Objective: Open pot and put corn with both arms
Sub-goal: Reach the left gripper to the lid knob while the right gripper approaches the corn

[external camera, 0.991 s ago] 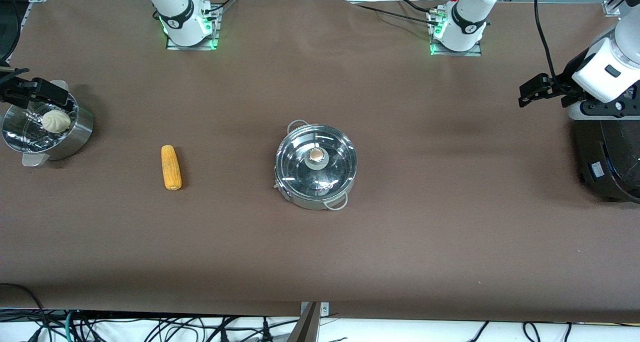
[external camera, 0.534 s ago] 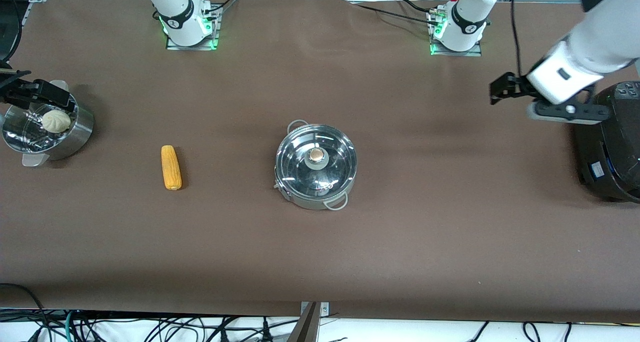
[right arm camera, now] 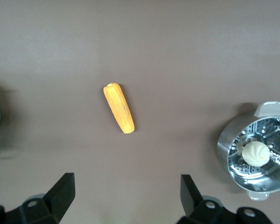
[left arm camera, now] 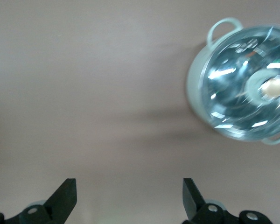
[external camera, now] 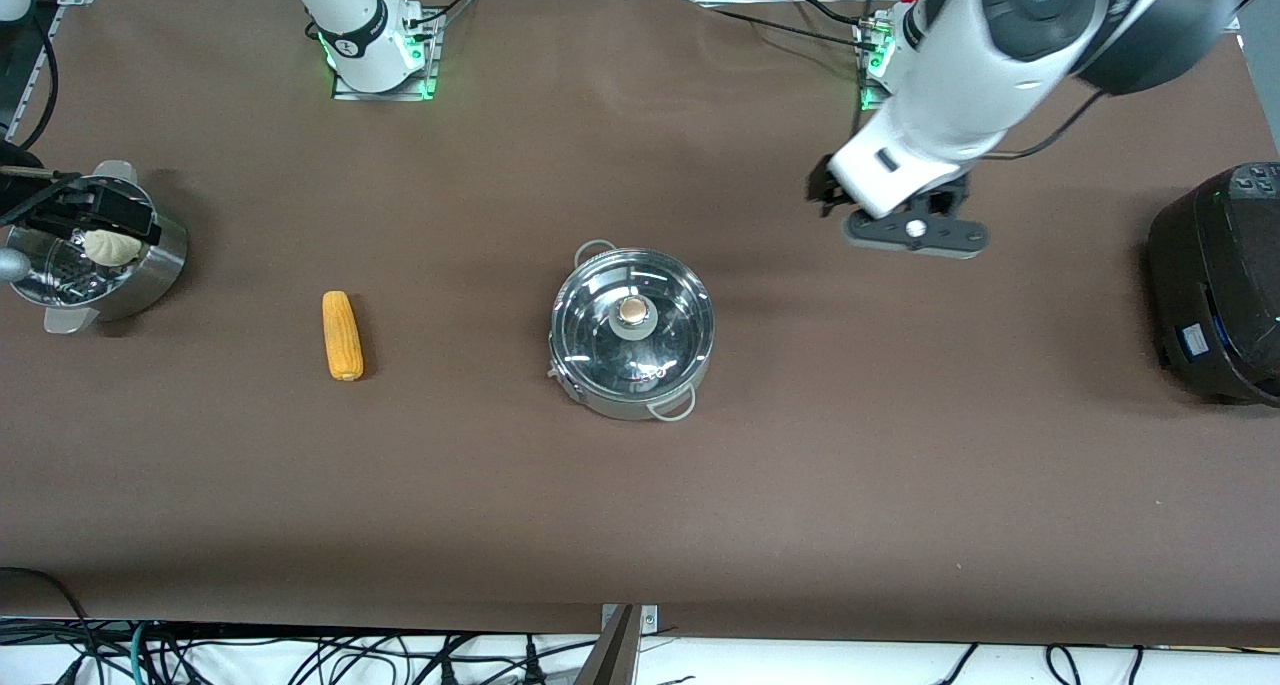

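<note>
Where cables trail, brown tabletop (external camera: 640,505).

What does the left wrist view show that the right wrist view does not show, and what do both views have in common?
Only the left wrist view shows most of the pot with its glass lid on and the tan knob; the open left gripper is over bare table.

Only the right wrist view shows the corn lying on the table and the steamer basket with a white bun inside; the right gripper is open.

Both show the brown table and two spread black fingertips. The right wrist view catches only a sliver of the pot's edge.
</note>
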You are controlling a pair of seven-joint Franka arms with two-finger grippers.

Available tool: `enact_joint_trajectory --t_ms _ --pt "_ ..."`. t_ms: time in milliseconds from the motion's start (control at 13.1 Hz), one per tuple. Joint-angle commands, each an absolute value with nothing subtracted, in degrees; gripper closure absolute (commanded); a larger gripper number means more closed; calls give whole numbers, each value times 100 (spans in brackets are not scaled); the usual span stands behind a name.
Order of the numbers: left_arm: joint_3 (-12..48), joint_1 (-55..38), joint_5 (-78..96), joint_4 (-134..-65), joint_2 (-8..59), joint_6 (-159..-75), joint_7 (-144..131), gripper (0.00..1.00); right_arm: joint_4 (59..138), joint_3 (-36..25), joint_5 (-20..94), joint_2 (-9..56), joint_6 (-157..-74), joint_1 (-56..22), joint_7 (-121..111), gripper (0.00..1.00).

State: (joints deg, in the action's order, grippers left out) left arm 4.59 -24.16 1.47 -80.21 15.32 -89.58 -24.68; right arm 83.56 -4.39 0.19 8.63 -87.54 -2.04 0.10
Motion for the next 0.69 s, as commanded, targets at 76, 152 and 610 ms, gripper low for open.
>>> enact_joint_trajectory --t_ms 76,152,610 --pt "387 -2873 264 -7277 2494 -9892 -3223 0 8253 -457 202 1404 -8911 -202 -18 0" --pt "387 -2987 264 -7277 2635 -10253 -3478 0 8253 -448 211 1519 -8956 -211 -18 0" --pt "387 -3726 229 -7312 3532 -11723 -4341 0 8576 -431 517 2310 -10227 -483 -367 0"
